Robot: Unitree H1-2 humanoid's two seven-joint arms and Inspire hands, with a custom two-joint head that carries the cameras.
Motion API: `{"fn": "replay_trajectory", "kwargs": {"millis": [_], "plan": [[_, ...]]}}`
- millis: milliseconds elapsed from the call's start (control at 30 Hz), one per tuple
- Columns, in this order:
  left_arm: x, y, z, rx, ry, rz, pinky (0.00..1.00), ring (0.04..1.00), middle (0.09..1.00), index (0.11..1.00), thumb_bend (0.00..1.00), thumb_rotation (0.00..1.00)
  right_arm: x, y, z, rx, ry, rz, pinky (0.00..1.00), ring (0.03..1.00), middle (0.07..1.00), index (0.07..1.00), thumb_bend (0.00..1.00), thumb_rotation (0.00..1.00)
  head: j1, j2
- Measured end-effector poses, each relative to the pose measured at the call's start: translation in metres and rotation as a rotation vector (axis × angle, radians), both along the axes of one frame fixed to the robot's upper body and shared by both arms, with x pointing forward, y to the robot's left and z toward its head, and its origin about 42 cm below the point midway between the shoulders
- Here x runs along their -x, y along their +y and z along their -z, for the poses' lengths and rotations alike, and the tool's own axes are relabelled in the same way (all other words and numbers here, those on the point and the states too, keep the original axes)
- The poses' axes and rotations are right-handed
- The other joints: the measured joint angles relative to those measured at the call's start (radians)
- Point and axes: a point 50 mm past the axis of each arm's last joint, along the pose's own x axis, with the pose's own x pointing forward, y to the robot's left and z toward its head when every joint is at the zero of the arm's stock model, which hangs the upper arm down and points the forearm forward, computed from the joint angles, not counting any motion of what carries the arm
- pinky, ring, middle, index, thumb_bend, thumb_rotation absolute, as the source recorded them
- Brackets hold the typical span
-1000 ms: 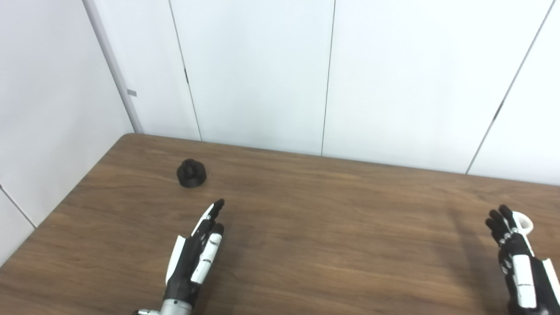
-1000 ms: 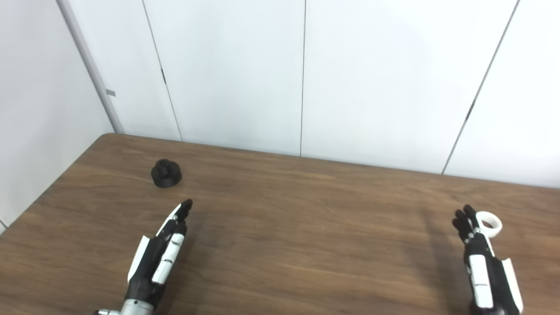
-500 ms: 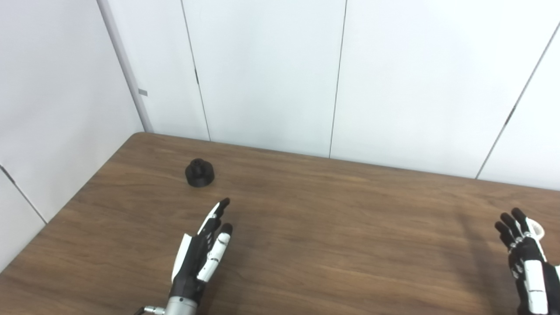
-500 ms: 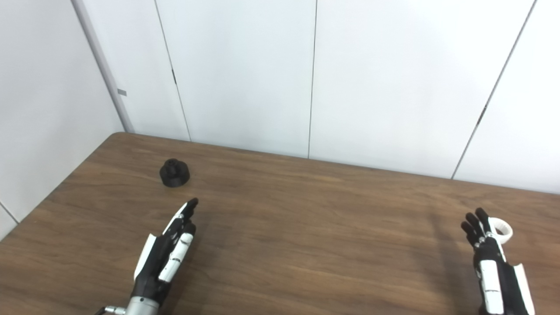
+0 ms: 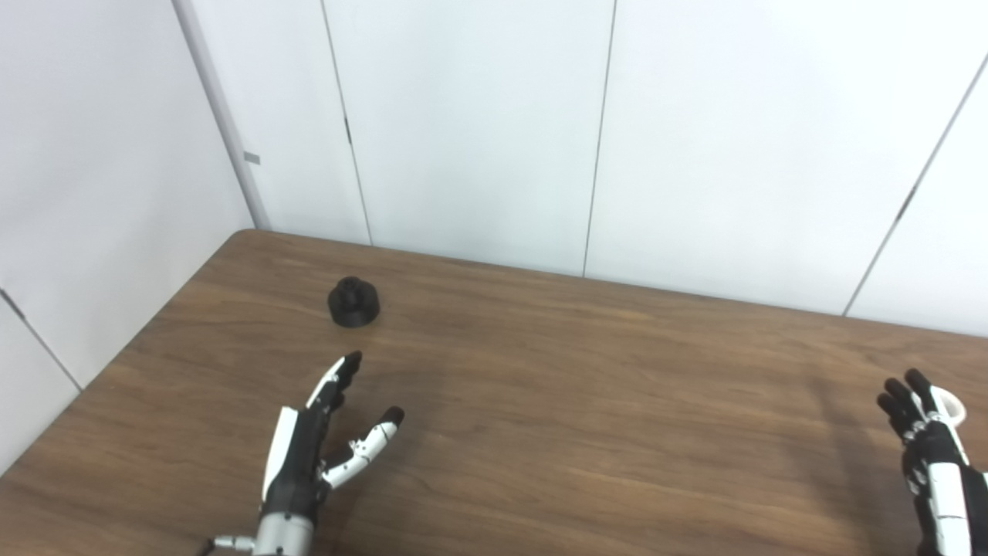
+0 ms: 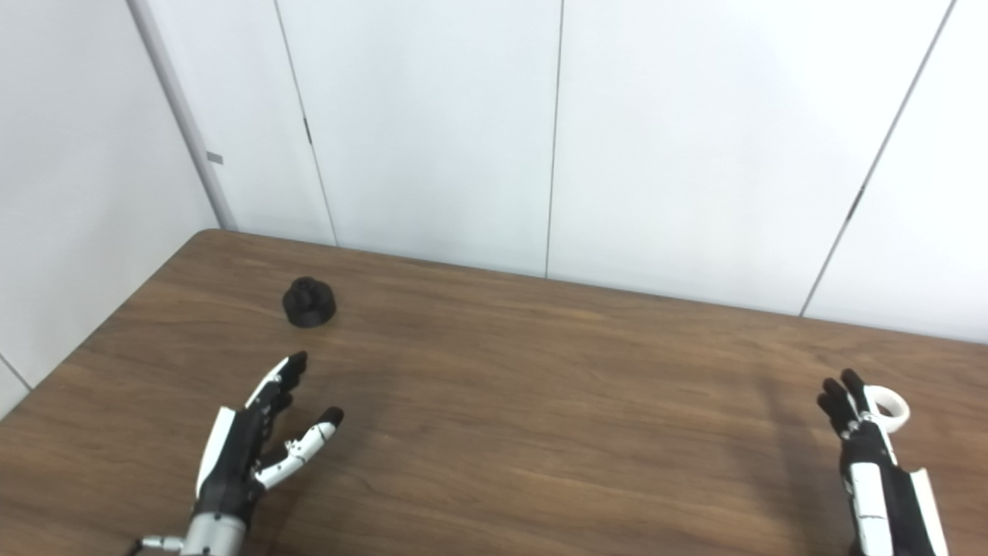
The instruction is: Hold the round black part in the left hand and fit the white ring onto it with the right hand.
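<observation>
Round black part (image 5: 353, 302) sits upright on wooden table (image 5: 556, 386), toward the far-left corner, untouched. Ref. landmark: the black part. Left hand (image 6: 251, 442) lies nearer the camera than the part, a little to its left side, well apart from it; fingers straight and pointing toward the part, thumb (image 5: 363, 450) splayed out to the right, palm empty, nothing held. White ring (image 6: 886, 407) lies flat on the table far to the right of the part, near the right edge of both views. Right hand (image 6: 868, 455) is also far right of the part, fingers extended and close together, fingertips (image 5: 899, 390) just beside the ring on its left; contact w/ ring cannot be told, ring partly hidden behind the fingers. No grasp on the ring visible. Behind the table: white wall panels (image 5: 463, 123) w/ vertical seams.
</observation>
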Motion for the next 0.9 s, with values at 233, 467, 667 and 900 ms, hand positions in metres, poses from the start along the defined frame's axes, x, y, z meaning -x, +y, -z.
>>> {"fn": "replay_trajectory", "kwargs": {"millis": [233,467,667,900], "plan": [[-0.025,0.029,-0.033,-0.183,0.018,-0.048,0.93,0.943,0.938,0.912,0.83,0.28,0.000,0.000,0.000,0.001,-0.001,0.002,0.97,0.920,0.934,0.956,0.47,1.00,0.002,0.000],[-0.046,0.047,-0.036,-0.312,0.087,-0.075,0.96,0.977,0.946,0.910,0.85,0.31,0.000,0.000,0.000,0.004,-0.001,0.002,0.96,0.913,0.928,0.953,0.48,1.00,0.003,0.003],[-0.070,0.061,-0.036,-0.408,0.159,-0.101,1.00,0.985,0.942,0.889,0.88,0.33,0.000,0.000,0.001,0.017,0.002,0.003,0.98,0.908,0.923,0.951,0.50,1.00,0.003,0.005],[-0.101,0.073,-0.038,-0.454,0.192,-0.115,1.00,0.975,0.932,0.871,0.91,0.32,0.000,0.000,0.001,0.016,0.002,0.002,1.00,0.911,0.920,0.953,0.51,1.00,0.000,0.006]]}}
